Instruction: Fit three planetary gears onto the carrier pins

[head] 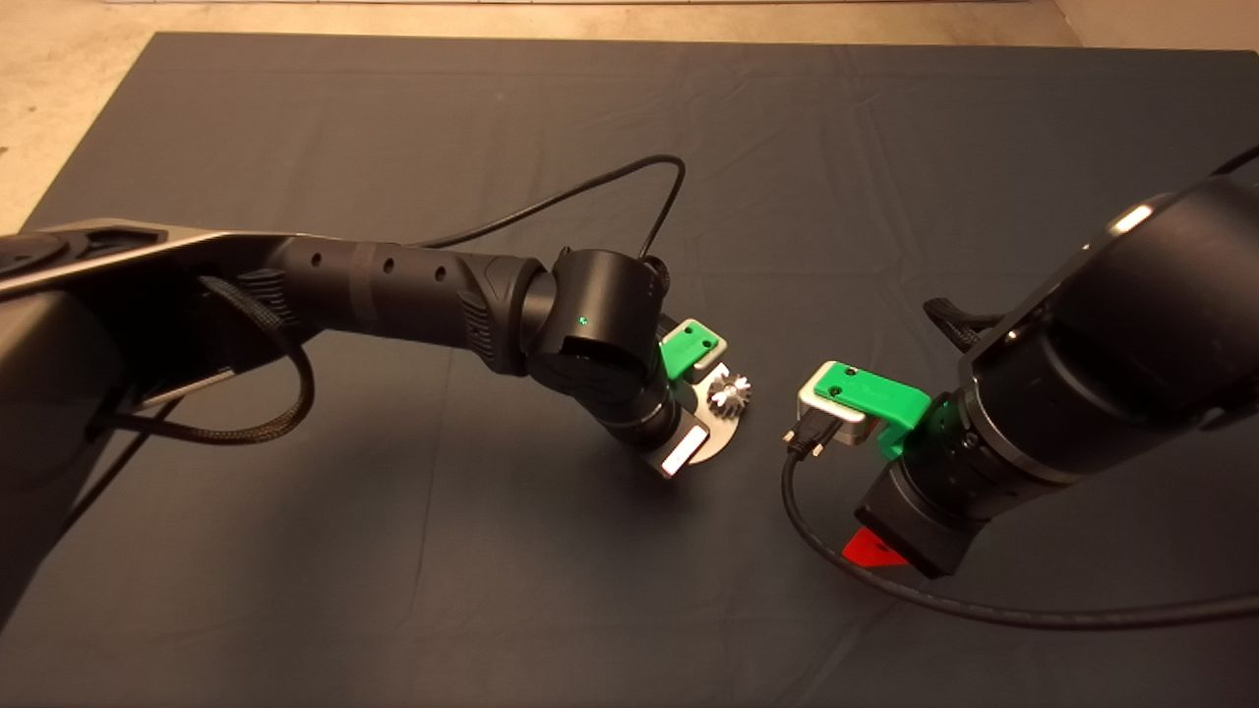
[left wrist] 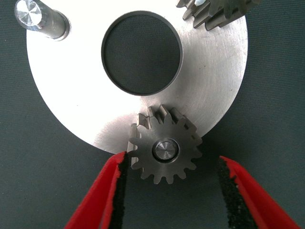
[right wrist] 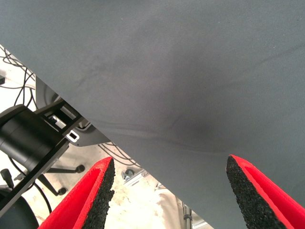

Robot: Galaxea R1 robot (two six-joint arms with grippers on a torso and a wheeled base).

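The silver disc (left wrist: 219, 81) lies on the mat, partly under my left wrist in the head view (head: 726, 433). One planetary gear (left wrist: 164, 150) sits on a carrier pin at the disc's edge, its pin top showing in the centre hole. My left gripper (left wrist: 173, 158) is open, with a finger on either side of this gear. A second gear (left wrist: 214, 12) sits on another pin and also shows in the head view (head: 730, 391). One carrier pin (left wrist: 40, 19) stands bare. A third gear is out of view. My right gripper (right wrist: 169, 164) is open and empty above the mat.
The right arm hovers to the right of the disc, with its red finger (head: 873, 549) well above the mat. Black cables (head: 590, 187) loop above both arms. Past the mat's edge, the right wrist view shows floor, cables and a chair base (right wrist: 52, 176).
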